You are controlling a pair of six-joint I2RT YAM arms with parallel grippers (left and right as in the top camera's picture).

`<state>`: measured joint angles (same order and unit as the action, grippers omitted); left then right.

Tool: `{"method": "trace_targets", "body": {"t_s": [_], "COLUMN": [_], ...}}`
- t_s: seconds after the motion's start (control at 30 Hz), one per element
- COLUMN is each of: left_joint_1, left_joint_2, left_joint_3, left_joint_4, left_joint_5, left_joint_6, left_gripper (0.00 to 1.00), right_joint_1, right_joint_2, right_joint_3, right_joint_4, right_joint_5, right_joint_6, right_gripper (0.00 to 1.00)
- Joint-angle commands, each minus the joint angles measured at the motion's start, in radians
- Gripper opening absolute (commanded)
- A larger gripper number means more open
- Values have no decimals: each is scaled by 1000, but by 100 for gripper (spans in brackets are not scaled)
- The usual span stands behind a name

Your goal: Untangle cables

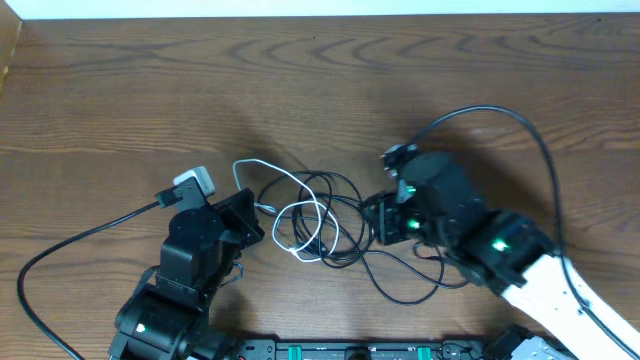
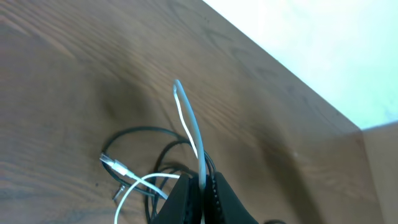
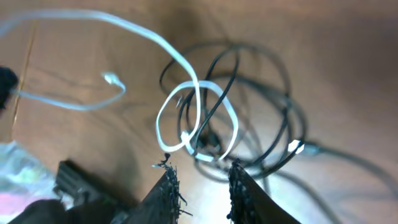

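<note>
The work surface is a brown wood-grain bench [image 1: 120, 90]; a pale wall strip [image 1: 300, 6] runs along the top edge of the overhead frame.

**Cables.** The cables lie in one tangle at the centre of the overhead frame, between the two arms.
- The white cable [image 1: 276, 226] forms a small loop inside the tangle. One run of it arcs away toward the upper left of the tangle.
- The black cables [image 1: 345, 185] form wider overlapping loops around and under the white loop. One black run trails toward the lower centre of the frame.
- In the right wrist view, the white loop [image 3: 160, 42] crosses the black loops [image 3: 287, 93] at mid-frame.
- In the left wrist view, a small silver plug [image 2: 111, 162] lies on the bench at lower left, just beside a black loop [image 2: 146, 129].

**Left gripper.** The left gripper [image 2: 200, 182] sits at the left edge of the tangle. Its fingers are clamped together on the white cable [image 2: 189, 121], which rises from them in a raised arc.

**Right gripper.** The right gripper [image 3: 201, 168] sits at the right edge of the tangle. Its fingers [image 3: 166, 186] stand slightly apart with bare bench between them, and nothing is held.

**Arm wiring.** A thicker black wire [image 1: 80, 235] leads off the left arm toward the lower left. A second one [image 1: 540, 150] arches over the right arm.
</note>
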<state>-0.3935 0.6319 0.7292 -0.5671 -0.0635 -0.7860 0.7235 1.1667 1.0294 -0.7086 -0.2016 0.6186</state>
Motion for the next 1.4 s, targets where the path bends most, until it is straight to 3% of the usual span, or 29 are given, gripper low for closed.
{"method": "trace_targets", "body": {"t_s": [0.0,0.23,0.4,0.6,0.83,1.07,1.37], "left_joint_1": [5,5,5,5,5,5,5], "left_joint_2": [-5,-5,-5,-5,-5,-5,-5], "left_joint_3": [27,27,27,29,31,31,31], "left_joint_4": [26,78,77,95,93,93,84], "left_joint_5": [-66,-60,-61,-69,-68,-68,-68], "left_joint_6": [-24,-31,-31,-31,-31,-31,-31], "left_gripper": [8,8,8,8,8,8,8], "right_joint_1": [60,190,247,271,307,312,311], "right_joint_2": [72,211,282,378,481,563,575], "right_joint_3": [3,3,3,3,3,3,3], "right_joint_4": [1,95,180,221,380,384,438], "right_joint_5": [-45,-91,-89,-90,-34,12,128], "right_joint_6": [117,201,279,387,396,466,485], "right_gripper": [26,25,31,31,32,31,39]}}
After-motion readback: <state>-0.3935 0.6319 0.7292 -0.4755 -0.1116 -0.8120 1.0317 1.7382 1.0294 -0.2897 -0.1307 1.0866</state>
